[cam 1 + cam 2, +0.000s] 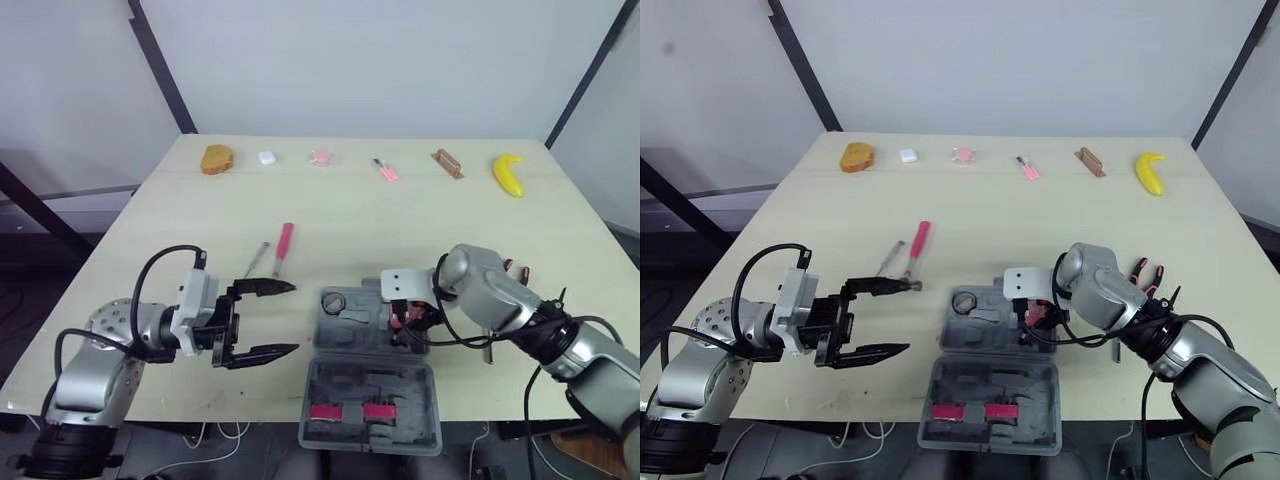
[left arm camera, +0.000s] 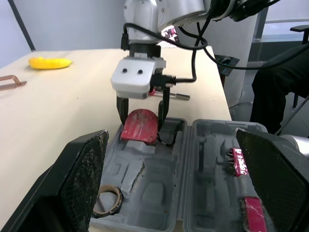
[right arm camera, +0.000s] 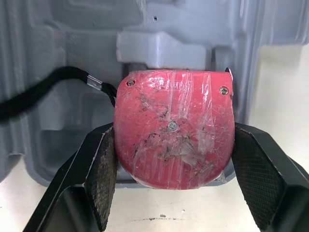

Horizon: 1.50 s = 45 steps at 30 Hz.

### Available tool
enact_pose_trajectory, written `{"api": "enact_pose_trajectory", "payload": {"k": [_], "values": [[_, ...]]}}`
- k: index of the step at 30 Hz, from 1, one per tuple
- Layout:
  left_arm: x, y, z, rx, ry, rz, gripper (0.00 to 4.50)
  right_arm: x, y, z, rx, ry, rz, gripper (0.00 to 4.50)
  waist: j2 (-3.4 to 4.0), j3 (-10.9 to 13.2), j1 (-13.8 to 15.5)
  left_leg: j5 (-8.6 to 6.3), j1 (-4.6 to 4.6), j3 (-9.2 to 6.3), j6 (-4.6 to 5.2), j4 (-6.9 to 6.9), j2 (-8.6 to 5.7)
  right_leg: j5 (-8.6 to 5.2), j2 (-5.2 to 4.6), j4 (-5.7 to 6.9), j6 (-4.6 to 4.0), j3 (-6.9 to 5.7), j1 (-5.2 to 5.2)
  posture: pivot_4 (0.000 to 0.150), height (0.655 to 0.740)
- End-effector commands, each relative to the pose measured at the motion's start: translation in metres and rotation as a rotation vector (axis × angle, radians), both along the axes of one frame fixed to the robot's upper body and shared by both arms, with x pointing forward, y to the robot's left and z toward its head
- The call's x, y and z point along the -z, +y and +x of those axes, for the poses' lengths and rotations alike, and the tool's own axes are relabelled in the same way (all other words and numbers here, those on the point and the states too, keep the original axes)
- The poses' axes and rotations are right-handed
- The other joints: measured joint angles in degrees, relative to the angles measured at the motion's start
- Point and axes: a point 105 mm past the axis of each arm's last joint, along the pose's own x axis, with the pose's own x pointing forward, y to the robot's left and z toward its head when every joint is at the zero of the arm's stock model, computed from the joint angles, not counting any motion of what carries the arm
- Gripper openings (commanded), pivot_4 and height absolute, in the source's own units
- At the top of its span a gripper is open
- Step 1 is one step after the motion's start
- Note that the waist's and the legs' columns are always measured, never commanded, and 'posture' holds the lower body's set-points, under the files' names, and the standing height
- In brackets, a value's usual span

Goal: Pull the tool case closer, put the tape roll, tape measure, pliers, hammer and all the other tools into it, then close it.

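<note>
The grey tool case [image 1: 352, 330] lies open at the table's near edge, its lid [image 1: 372, 405] folded toward me. A tape roll [image 1: 333, 302] sits in the tray's left corner. My right gripper [image 1: 405, 318] is shut on the red tape measure [image 3: 174, 140], holding it over the tray's right end [image 2: 140, 126]. My left gripper [image 1: 292, 318] hovers open just left of the case, with nothing in it. A red-handled tool [image 1: 283, 248] and a thin metal tool [image 1: 258, 260] lie on the table behind the left gripper. Red-handled pliers [image 1: 1145, 272] rest behind my right arm.
Along the far edge lie a bread piece [image 1: 217, 159], a small white item [image 1: 267, 157], a pink item [image 1: 320, 157], a pink pen-like item [image 1: 386, 170], a brown piece [image 1: 447, 163] and a banana [image 1: 508, 175]. Red inserts [image 1: 345, 411] sit in the lid.
</note>
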Motion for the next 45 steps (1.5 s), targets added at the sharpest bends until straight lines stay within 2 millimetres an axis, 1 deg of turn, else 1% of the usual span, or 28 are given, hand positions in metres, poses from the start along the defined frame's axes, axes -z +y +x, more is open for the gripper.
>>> {"api": "enact_pose_trajectory", "payload": {"k": [1, 8, 10, 11, 12, 14, 17, 21, 26, 29, 33, 34, 35, 36, 38, 45], "values": [[-0.01, -0.002, -0.003, 0.008, -0.048, 0.009, 4.5, -0.005, 0.004, 0.005, -0.024, -0.036, -0.005, 2.88, -0.01, 0.0, -0.06, 0.0, 0.01, -0.01, 0.0, 0.0, 0.0, 0.0, 0.01, 0.0, 0.0, -0.01, 0.0, 0.15, 0.74], [-0.01, -0.002, -0.003, 0.004, -0.046, 0.012, 4.5, -0.001, 0.005, 0.008, -0.038, -0.046, -0.001, 2.88, -0.03, -0.02, -0.28, 0.0, 0.06, 0.0, 0.0, 0.0, 0.02, 0.0, 0.03, 0.04, 0.0, 0.01, 0.02, 0.15, 0.74], [-0.01, -0.002, -0.003, 0.005, -0.044, 0.013, 4.5, -0.001, 0.005, 0.008, -0.043, -0.049, 0.003, 3.92, -0.03, -0.02, -0.35, 0.0, 0.07, 0.0, 0.0, 0.0, 0.02, 0.0, 0.04, 0.05, -0.01, 0.01, 0.02, 0.15, 0.74], [-0.01, -0.002, -0.003, 0.007, -0.043, 0.014, 4.5, -0.002, 0.004, 0.009, -0.044, -0.056, 0.003, 4.34, -0.03, -0.02, -0.36, 0.0, 0.07, 0.0, 0.0, 0.0, 0.02, 0.0, 0.04, 0.05, -0.01, 0.01, 0.02, 0.15, 0.74], [-0.01, -0.002, -0.003, 0.009, -0.041, 0.014, 4.5, -0.003, 0.003, 0.009, -0.042, -0.06, 0.003, 4.44, -0.02, -0.01, -0.34, 0.0, 0.07, 0.0, 0.0, 0.0, 0.02, 0.0, 0.04, 0.05, -0.01, 0.01, 0.02, 0.15, 0.74], [-0.01, -0.003, -0.003, 0.012, -0.038, 0.015, 4.5, -0.006, 0.001, 0.012, -0.03, -0.084, 0.007, 4.44, -0.01, 0.0, -0.32, 0.0, 0.05, 0.01, 0.0, 0.0, 0.02, 0.0, 0.03, 0.04, -0.01, 0.02, 0.01, 0.15, 0.74], [-0.01, -0.003, -0.004, 0.015, -0.035, 0.016, 4.5, -0.011, -0.001, 0.01, -0.023, -0.089, 0.014, 4.44, -0.01, 0.0, -0.22, 0.0, 0.04, 0.01, 0.0, 0.0, 0.02, 0.0, 0.02, 0.03, -0.01, 0.02, 0.01, 0.15, 0.74], [-0.009, -0.004, -0.004, 0.02, -0.032, 0.017, 4.5, -0.026, -0.006, 0.009, -0.006, -0.124, 0.042, 4.44, -0.01, 0.01, -0.09, 0.0, 0.04, 0.01, 0.0, 0.0, 0.01, 0.0, 0.01, 0.03, -0.01, 0.01, 0.01, 0.15, 0.74], [-0.009, -0.005, -0.005, 0.025, -0.029, 0.016, 4.5, -0.044, -0.014, -0.001, 0.026, -0.123, 0.123, 4.44, -0.01, 0.01, 0.09, 0.0, 0.02, -0.01, 0.0, -0.01, 0.01, 0.0, 0.01, 0.0, -0.01, 0.0, 0.01, 0.15, 0.74], [-0.009, -0.005, -0.005, 0.025, -0.028, 0.015, 4.5, -0.054, -0.016, -0.004, 0.066, -0.132, 0.233, 4.44, -0.02, 0.02, 0.07, 0.0, 0.02, 0.0, 0.0, -0.01, 0.01, 0.0, 0.01, 0.0, -0.01, 0.0, 0.01, 0.15, 0.74], [-0.007, -0.003, -0.005, 0.019, -0.024, 0.013, 4.5, -0.06, -0.024, -0.008, 0.106, -0.155, 0.515, 4.44, -0.05, 0.0, 0.19, 0.0, 0.02, 0.0, 0.0, -0.04, 0.01, 0.0, 0.01, -0.02, 0.0, 0.01, 0.03, 0.15, 0.74], [-0.006, -0.003, -0.006, 0.019, -0.023, 0.014, 4.5, -0.059, -0.026, -0.009, 0.118, -0.154, 0.549, 3.88, -0.04, 0.01, 0.2, 0.0, 0.01, -0.02, 0.0, -0.04, 0.01, 0.0, 0.01, -0.05, 0.0, -0.02, 0.04, 0.15, 0.74], [-0.006, -0.003, -0.006, 0.02, -0.022, 0.013, 4.5, -0.057, -0.029, -0.01, 0.126, -0.158, 0.579, 3.66, -0.05, 0.02, 0.12, 0.0, 0.0, -0.01, 0.0, -0.04, 0.0, 0.0, 0.0, -0.06, 0.0, -0.01, 0.04, 0.15, 0.74], [-0.006, -0.003, -0.006, 0.02, -0.022, 0.013, 4.5, -0.055, -0.032, -0.011, 0.141, -0.165, 0.608, 3.15, -0.06, 0.01, 0.12, 0.0, 0.01, 0.04, 0.0, -0.04, 0.0, 0.0, -0.01, -0.04, 0.0, 0.04, 0.03, 0.15, 0.74], [-0.005, -0.003, -0.006, 0.02, -0.022, 0.012, 4.5, -0.05, -0.039, -0.01, 0.181, -0.195, 0.639, 2.34, -0.05, 0.02, 0.11, 0.0, 0.01, 0.03, 0.0, -0.04, 0.0, 0.0, 0.0, -0.04, 0.0, 0.03, 0.04, 0.15, 0.74], [-0.004, -0.002, -0.004, 0.026, -0.019, 0.011, 4.5, -0.041, -0.033, -0.012, 0.22, -0.223, 0.875, 2.34, -0.05, 0.02, -0.1, 0.0, 0.04, 0.03, 0.0, -0.06, 0.02, 0.0, 0.05, -0.01, 0.0, 0.06, 0.03, 0.15, 0.74]]}}
